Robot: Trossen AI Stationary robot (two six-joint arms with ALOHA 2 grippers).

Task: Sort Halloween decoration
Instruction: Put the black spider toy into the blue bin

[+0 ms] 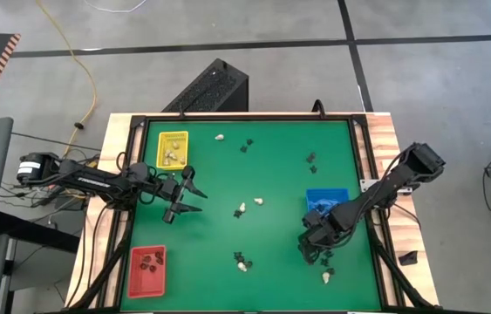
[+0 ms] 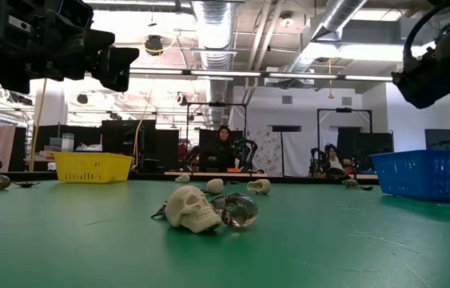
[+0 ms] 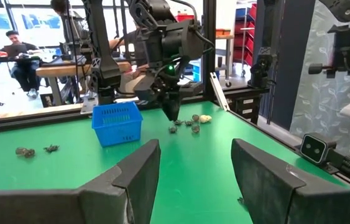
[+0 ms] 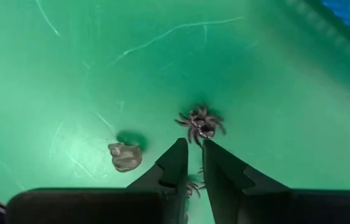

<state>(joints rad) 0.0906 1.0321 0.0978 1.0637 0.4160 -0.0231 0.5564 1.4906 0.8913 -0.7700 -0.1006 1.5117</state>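
Note:
Tiny cream and black trinkets lie scattered on the green mat (image 1: 254, 174). My right gripper (image 4: 194, 149) (image 1: 311, 248) points down in front of the blue tray (image 1: 326, 201), its fingers almost shut with a narrow gap. A black spider (image 4: 201, 123) lies just past its tips and a grey skull (image 4: 125, 157) lies beside them. Another spider (image 4: 191, 185) shows in the gap farther back. My left gripper (image 3: 193, 149) (image 1: 191, 194) hovers open near the yellow tray (image 1: 173, 148). My right gripper points down over the mat. I cannot tell whether its fingers touch the spider seen in the gap (image 4: 191, 185) or whether that spider lies on the mat below them. The spider past the tips lies apart from them.
The yellow tray holds cream pieces and the red tray (image 1: 147, 269) holds dark ones. A cream skull (image 2: 189, 210) and a clear one (image 2: 240, 212) lie near the table's near edge. A raised black frame (image 1: 360, 157) borders the mat. People sit in the room beyond.

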